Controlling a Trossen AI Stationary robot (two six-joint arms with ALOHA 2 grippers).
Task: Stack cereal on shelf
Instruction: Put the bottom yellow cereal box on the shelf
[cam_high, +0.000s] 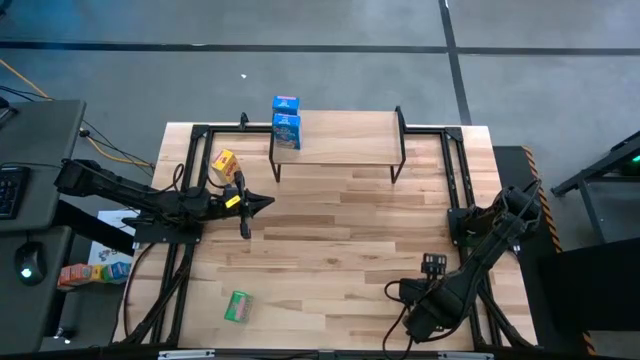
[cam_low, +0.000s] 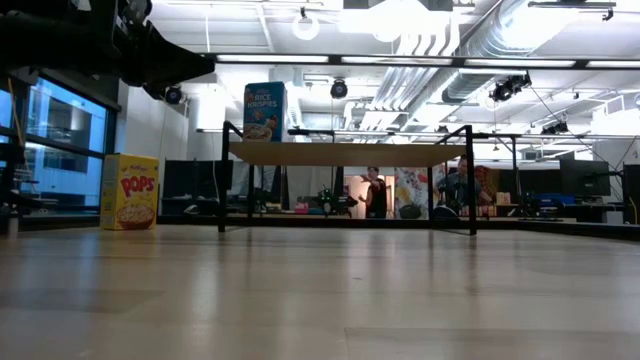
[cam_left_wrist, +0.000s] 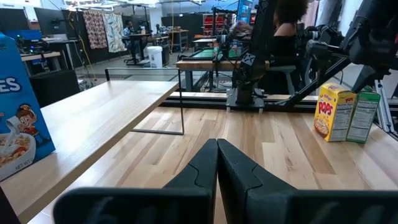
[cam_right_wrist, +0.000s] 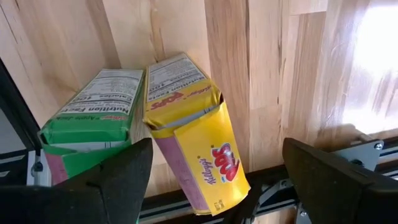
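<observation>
At the near right of the surface (cam_high: 330, 250), the right claw (cam_right_wrist: 217, 168) is hanging spread wide above two boxes standing side by side, the near yellow box (cam_right_wrist: 193, 143) and the green box (cam_right_wrist: 93, 106). The yellow one is sitting between the two fingers, right ahead of the claw, upright with its long axis pointing up at the wrist. The green one is touching it on one side and lying under one finger, so a closing grip is likely risking both. The left claw (cam_left_wrist: 217, 162) is waiting pressed together, empty, at mid-left, well apart from this pair. The shelf (cam_high: 340, 135) is standing at the far edge, carrying a blue box (cam_high: 287, 130) on its left end.
</observation>
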